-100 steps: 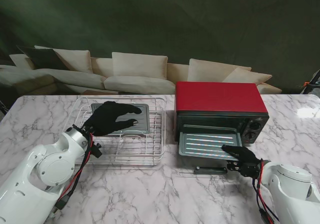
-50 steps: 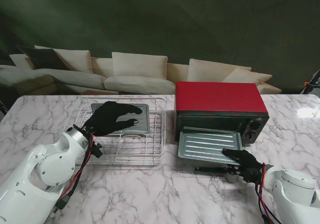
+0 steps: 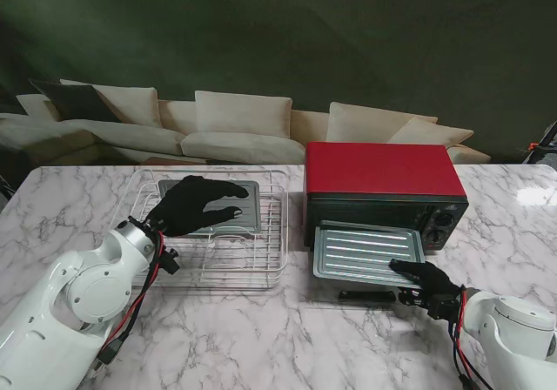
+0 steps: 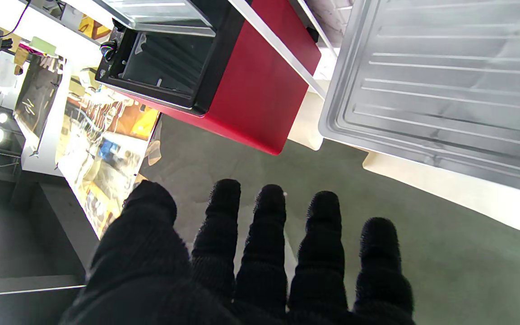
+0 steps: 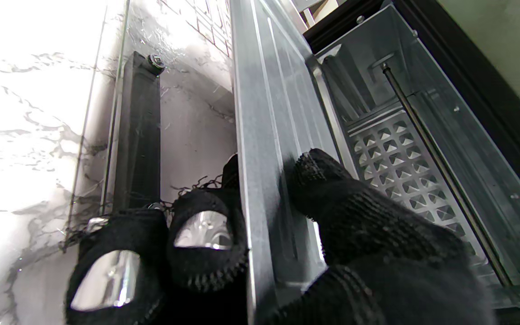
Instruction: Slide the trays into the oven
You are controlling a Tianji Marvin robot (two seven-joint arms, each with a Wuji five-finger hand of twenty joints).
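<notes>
The red oven (image 3: 383,181) stands at the right with its glass door folded down. A ribbed metal tray (image 3: 365,251) sticks out of its mouth. My right hand (image 3: 424,279) is shut on that tray's near right corner, thumb (image 5: 332,194) on top and fingers (image 5: 206,234) underneath the tray (image 5: 269,135). A second tray (image 3: 239,207) lies in the wire rack (image 3: 209,264) to the left. My left hand (image 3: 196,203) hovers over it, fingers (image 4: 264,253) spread and holding nothing, the tray (image 4: 445,81) just beyond them.
The door's black handle (image 3: 365,297) lies on the marble table (image 3: 287,338) just nearer to me than the held tray. Inside the oven an embossed back wall and a heating rod show. A sofa stands behind the table.
My right hand has drifted slightly nearer to me and to the right, and the tray's near edge came with it. The left hand has not moved.
</notes>
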